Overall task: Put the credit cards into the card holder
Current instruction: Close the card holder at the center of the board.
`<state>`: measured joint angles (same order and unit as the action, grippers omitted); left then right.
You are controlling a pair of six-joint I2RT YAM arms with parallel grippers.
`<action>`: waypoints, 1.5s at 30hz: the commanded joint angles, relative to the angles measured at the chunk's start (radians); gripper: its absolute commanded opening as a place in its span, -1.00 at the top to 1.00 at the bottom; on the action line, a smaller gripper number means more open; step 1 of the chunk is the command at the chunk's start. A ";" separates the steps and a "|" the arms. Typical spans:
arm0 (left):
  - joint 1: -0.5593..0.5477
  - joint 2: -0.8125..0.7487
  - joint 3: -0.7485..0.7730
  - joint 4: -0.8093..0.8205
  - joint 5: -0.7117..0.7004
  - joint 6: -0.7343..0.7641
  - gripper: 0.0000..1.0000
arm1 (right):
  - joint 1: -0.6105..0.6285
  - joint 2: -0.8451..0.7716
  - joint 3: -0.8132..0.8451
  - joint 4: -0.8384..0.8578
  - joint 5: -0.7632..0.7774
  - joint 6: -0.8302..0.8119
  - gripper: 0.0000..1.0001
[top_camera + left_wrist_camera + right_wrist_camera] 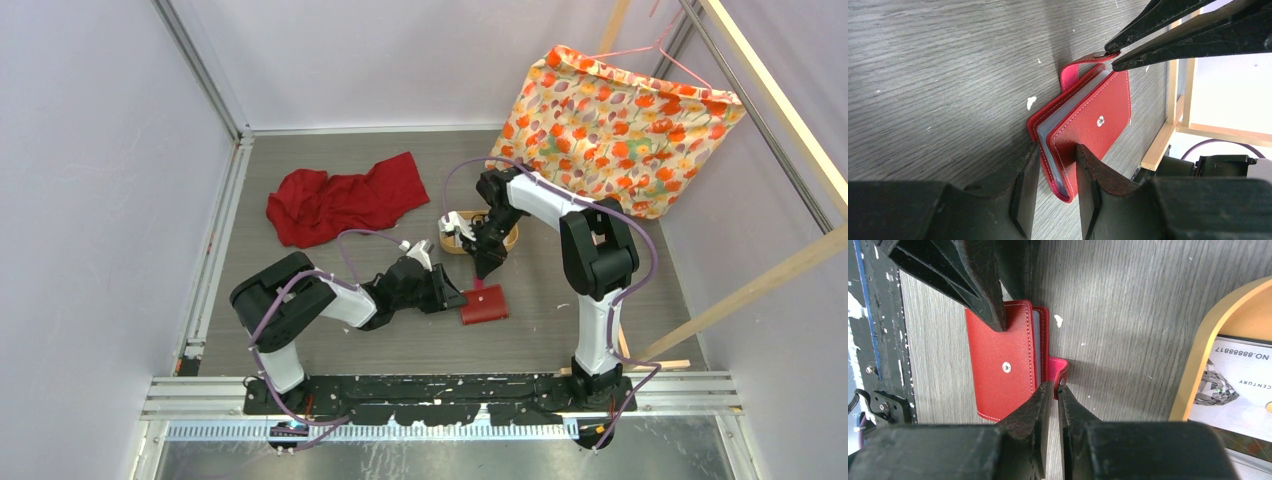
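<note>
One red cloth (pixel 340 200) lies crumpled at the far left of the grey table (pixel 350 140), well apart from everything else.

Two arms reach in from the near edge. The left gripper (pixel 1055 150) has one finger on each side of the wallet (pixel 1098 110) and grips its left end. There is one wallet. It is red and rests on the table near the middle, between the two grippers. Its two covers are slightly apart, and the edges of pale clear sleeves show between them. One silver snap stud (pixel 1006 367) sits on the upper cover.

The right gripper (pixel 1055 385) comes at the wallet from the far side. Its two fingers are pinched on the end of the single snap tab (pixel 1057 369), which is unfastened and curls out from the wallet's edge.

Just beyond the right gripper stands one oval wooden tray (pixel 1198 365). One card (pixel 1238 385) shows face up in it, white with a diamond picture and printed lettering. How many more cards lie under it cannot be told. The card is in the tray, not in the wallet.

At the far right, one orange flowered fabric bag (pixel 620 120) hangs on one pink hanger (pixel 680 50).
</note>
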<state>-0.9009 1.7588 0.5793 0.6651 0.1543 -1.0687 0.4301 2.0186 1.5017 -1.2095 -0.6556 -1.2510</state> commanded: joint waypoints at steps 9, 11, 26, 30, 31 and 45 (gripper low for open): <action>-0.001 0.046 -0.005 -0.101 -0.013 0.019 0.30 | 0.003 -0.016 0.051 -0.061 -0.017 -0.027 0.97; -0.001 0.047 -0.005 -0.102 -0.014 0.017 0.30 | 0.003 -0.028 0.045 -0.061 -0.016 -0.028 0.97; -0.001 0.033 -0.008 -0.115 -0.030 -0.012 0.34 | 0.016 -0.232 -0.180 0.099 -0.041 0.092 0.97; -0.001 0.028 -0.006 -0.122 -0.034 -0.018 0.37 | 0.039 -0.284 -0.252 0.174 -0.010 0.132 0.97; -0.001 0.026 -0.007 -0.122 -0.035 -0.019 0.38 | 0.049 -0.292 -0.266 0.184 -0.003 0.137 0.97; -0.009 0.014 -0.003 -0.122 -0.032 -0.023 0.40 | 0.083 -0.320 -0.367 0.260 0.045 0.196 0.97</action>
<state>-0.9031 1.7634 0.5831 0.6552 0.1501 -1.1179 0.4988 1.7435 1.1450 -0.9596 -0.6083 -1.0821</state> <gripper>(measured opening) 0.302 0.023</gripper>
